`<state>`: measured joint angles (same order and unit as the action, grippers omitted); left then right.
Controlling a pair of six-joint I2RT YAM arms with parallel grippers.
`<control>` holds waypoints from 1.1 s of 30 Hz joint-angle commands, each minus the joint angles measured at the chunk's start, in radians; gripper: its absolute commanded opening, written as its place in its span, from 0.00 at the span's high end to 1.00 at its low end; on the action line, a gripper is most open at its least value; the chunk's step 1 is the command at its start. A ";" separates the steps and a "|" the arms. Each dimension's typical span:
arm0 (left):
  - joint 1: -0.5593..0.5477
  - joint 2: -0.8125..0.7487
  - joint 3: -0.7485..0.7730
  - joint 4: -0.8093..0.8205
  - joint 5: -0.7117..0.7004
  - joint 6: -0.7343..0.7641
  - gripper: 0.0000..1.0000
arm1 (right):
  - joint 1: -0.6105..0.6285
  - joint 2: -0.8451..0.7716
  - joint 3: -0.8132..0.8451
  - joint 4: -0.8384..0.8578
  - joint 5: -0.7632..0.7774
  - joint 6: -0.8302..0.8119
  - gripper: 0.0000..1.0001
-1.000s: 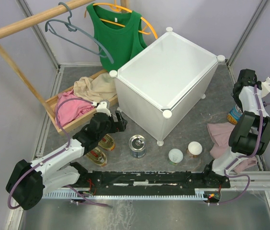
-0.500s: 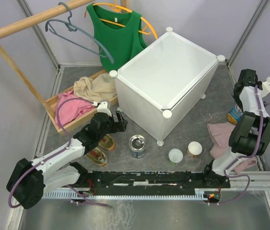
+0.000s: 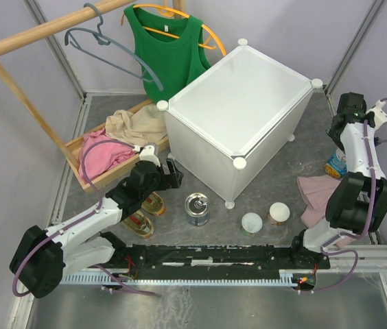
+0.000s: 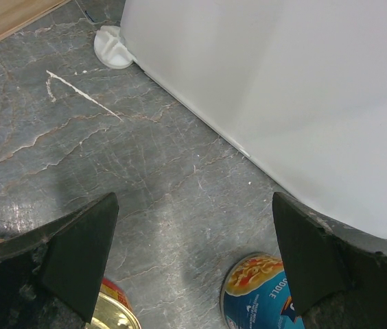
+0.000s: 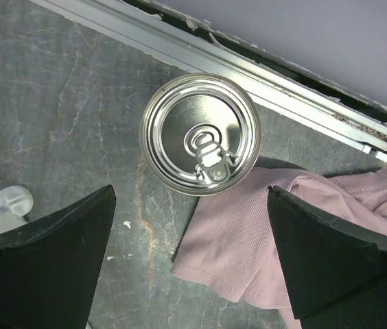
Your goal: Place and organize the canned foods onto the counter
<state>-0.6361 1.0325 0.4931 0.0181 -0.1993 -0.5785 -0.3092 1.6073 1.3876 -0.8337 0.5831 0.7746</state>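
The large white cube-shaped cabinet (image 3: 248,96) is closed on top; its wall stands just ahead of the left gripper (image 4: 193,233); crumpled pink cloth (image 5: 248,233) and a metal rail (image 5: 296,92) hem the steel can (image 5: 200,133).

- left arm (image 3: 87,221) is lying low, stretching forward and to the right from its base, forearm almost level
- left gripper (image 3: 173,173) is pointing forward and slightly down, close to the surface
- left jaws are standing wide apart, holding nothing; in the wrist view both dark fingers (image 4: 77,257) are showing with a clear gap between them
- right arm (image 3: 359,159) is folding up steeply, elbow low near its base, upper link rising to a high wrist
- right gripper (image 3: 337,130) is hanging raised, aiming down at a slant
- right jaws are gaping fully, gripping nothing
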 commanded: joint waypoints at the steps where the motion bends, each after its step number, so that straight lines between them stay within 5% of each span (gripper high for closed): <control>1: 0.000 -0.010 0.041 0.048 0.010 0.019 0.01 | 0.007 -0.045 0.047 -0.032 0.034 -0.020 0.00; 20: 0.000 -0.030 0.038 0.022 -0.001 0.000 0.01 | 0.007 -0.166 -0.128 0.093 -0.020 -0.063 0.00; 26: -0.001 -0.056 0.031 -0.001 -0.029 -0.008 0.01 | 0.006 -0.188 -0.166 0.132 -0.041 -0.071 0.10; 33: 0.000 -0.069 0.030 -0.015 -0.060 0.002 0.01 | -0.011 -0.133 -0.117 0.061 0.000 -0.038 0.00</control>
<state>-0.6361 0.9806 0.4934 -0.0093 -0.2211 -0.5793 -0.3038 1.4544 1.2232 -0.7544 0.5533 0.7181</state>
